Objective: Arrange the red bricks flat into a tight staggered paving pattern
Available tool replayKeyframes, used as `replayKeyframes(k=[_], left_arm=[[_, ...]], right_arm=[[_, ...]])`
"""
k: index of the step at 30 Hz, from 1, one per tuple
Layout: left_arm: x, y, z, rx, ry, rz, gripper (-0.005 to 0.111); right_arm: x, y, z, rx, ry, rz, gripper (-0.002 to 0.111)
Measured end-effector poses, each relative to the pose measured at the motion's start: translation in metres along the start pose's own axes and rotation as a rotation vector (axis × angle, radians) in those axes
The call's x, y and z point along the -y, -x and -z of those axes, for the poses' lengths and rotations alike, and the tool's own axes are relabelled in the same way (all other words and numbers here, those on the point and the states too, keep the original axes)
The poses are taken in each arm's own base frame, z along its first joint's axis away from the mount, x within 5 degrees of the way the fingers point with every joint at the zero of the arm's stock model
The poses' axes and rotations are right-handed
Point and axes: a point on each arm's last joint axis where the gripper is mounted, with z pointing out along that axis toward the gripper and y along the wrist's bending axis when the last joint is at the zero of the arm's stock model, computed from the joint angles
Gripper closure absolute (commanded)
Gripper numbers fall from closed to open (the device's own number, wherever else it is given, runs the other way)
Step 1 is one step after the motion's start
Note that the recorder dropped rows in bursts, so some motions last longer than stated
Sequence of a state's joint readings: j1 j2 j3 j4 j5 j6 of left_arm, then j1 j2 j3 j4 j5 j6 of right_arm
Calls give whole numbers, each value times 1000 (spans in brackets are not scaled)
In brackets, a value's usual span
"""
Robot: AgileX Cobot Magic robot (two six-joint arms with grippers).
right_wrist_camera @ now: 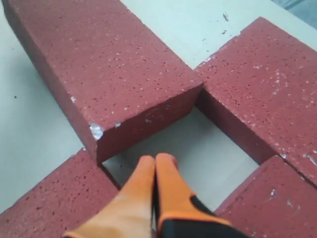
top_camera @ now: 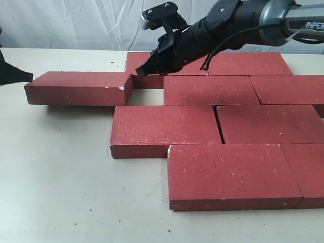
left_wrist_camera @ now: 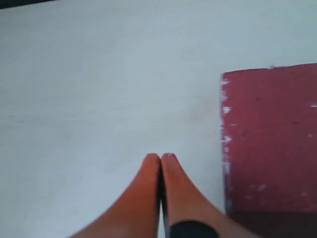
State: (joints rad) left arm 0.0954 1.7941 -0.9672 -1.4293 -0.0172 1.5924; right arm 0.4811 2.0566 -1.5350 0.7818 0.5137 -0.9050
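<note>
1. The right end effector (right_wrist_camera: 155, 159) has its orange fingers (right_wrist_camera: 133, 193) pressed together with no gap between them, and it grips nothing.
2. Its tips point down into a small pocket of bare worktop (right_wrist_camera: 208, 148), just in front of the end face of the loose brick (right_wrist_camera: 99, 64). They touch neither that face nor the surface.
3. In the exterior view the right end effector (top_camera: 139, 72) sits at the corner where the loose brick (top_camera: 76, 87) meets the back-row brick (top_camera: 142, 63).
4. The right arm (top_camera: 243, 23) reaches in from the upper right and slants down and leftward over the back row, its black wrist low above the bricks.
5. The left end effector (left_wrist_camera: 160, 157) is also closed and empty, finger against finger. It hangs over bare worktop just beside the short end of a brick (left_wrist_camera: 270, 144).
6. The red bricks (top_camera: 230, 174) lie flat on the worktop (top_camera: 55, 192) in staggered rows, each row offset from the next.
7. The loose brick juts out to the left of the pattern and touches the back-row brick only at a corner. A bare gap separates it from the second-row brick (top_camera: 210, 89).
8. A thin dark slit shows between the two bricks of the third row (top_camera: 164, 129), while the front pair sits tight together.
</note>
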Motion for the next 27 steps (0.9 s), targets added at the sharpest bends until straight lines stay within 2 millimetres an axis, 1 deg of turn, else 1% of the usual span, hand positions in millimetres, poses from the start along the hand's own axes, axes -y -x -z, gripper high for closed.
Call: replayKeyframes(k=[2,5,8,10,13,16,19,22,27], left_arm=[[-3,3,-7,3,-59,14,107],[-18,1,-15,-2,-63,79,107],[-34,0,-17,2,-53,161,107],[-41,1,-19,13,-69,198,107],[-40,6,-28,29,-120,226,107],[-38,7,-43,26,-164,249,107],[-35,4,-61,14,-208,264,107],[-33,4,-74,16,-239,295,107],[-29,4,-82,23,-299,305,107]], right_arm=[[3,4,-9,-26,18,-29,109],[9,7,-26,-95,37,-66,109],[17,9,-40,-167,-16,-64,109],[20,11,-46,-193,-64,-55,109],[23,16,-54,-208,-118,-44,109],[23,17,-65,-218,-126,-37,109],[23,14,-75,-229,-119,-40,109],[23,12,-83,-229,-118,-39,109],[17,11,-93,-205,-119,-21,109]])
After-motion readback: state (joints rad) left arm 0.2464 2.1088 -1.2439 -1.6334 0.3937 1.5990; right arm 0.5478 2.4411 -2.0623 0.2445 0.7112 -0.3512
